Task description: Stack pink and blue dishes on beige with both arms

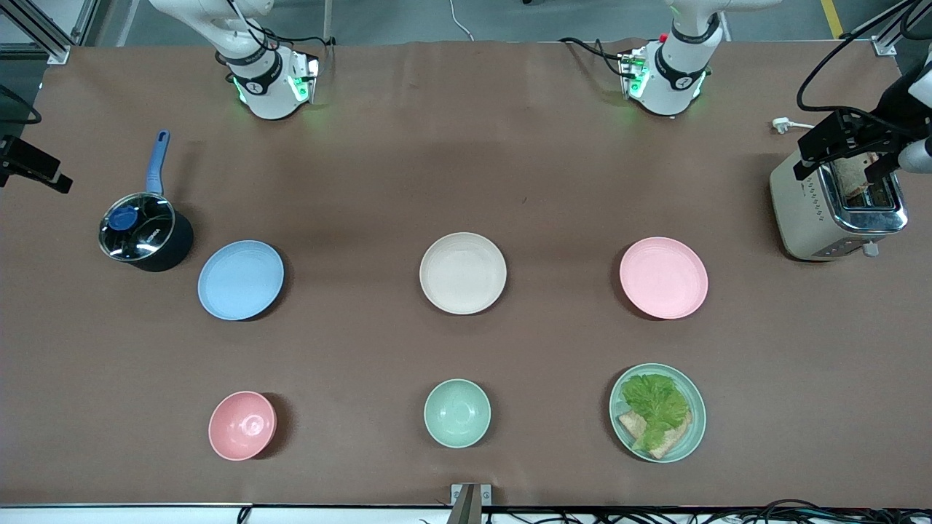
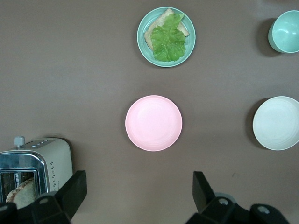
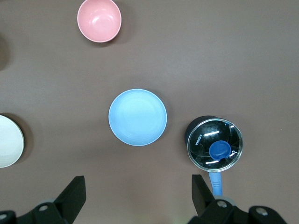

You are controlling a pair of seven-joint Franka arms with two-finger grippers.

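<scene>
Wide-open, empty left hand (image 2: pixel 135 193) hangs above pink plate (image 2: pixel 153 123), right hand (image 3: pixel 135 193) likewise above blue plate (image 3: pixel 138 117).

Both arms are glossy white with rounded shells. The right arm's base (image 1: pixel 266 84) carries a black band with a small white mark and glows green at its lower edge; thin black cables loop beside it. The left arm's base (image 1: pixel 670 76) has the same black band and mark, green lights, a small red spot near its top, and a black cable trailing along the table (image 1: pixel 466 167). Each wrist view shows matte black fingers: the left claw (image 2: pixel 138 189) and the right claw (image 3: pixel 138 193) have wedge-shaped fingers on black mounts with round grey screw heads.
</scene>
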